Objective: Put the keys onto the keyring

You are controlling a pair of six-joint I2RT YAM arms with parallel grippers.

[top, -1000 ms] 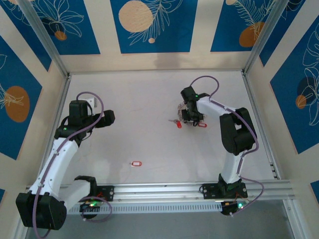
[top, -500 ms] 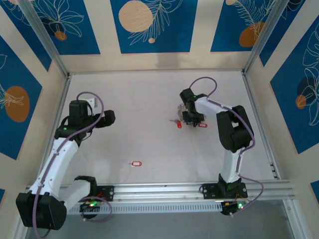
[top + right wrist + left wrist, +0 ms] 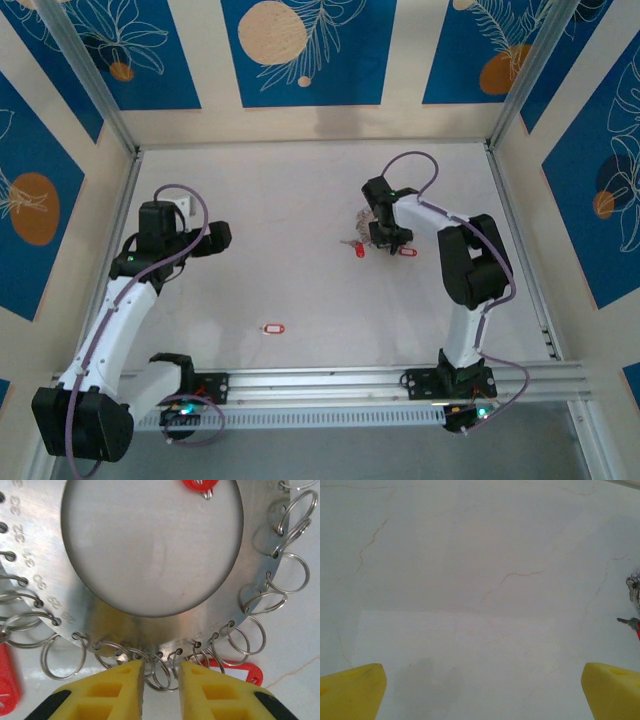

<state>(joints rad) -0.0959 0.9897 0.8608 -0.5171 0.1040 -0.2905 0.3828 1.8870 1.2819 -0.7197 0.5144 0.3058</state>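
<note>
R tool (image 3: 161, 672) is sitting at rim of keyring (image 3: 150, 627), which is lying flat on bench (image 3: 280, 190). Jaws narrow round a split ring (image 3: 159, 680), can't tell if gripping. L tool (image 3: 482, 692) is hanging wide open, well left of keyring. Risk: pinching neighbour rings too, dragging keyring.

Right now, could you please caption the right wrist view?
Right hand straddles small split rings on the numbered metal keyring's rim.

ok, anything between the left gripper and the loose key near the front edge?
Nothing visible. The left gripper hangs open, and just bare table lies between it and the loose key.
</note>
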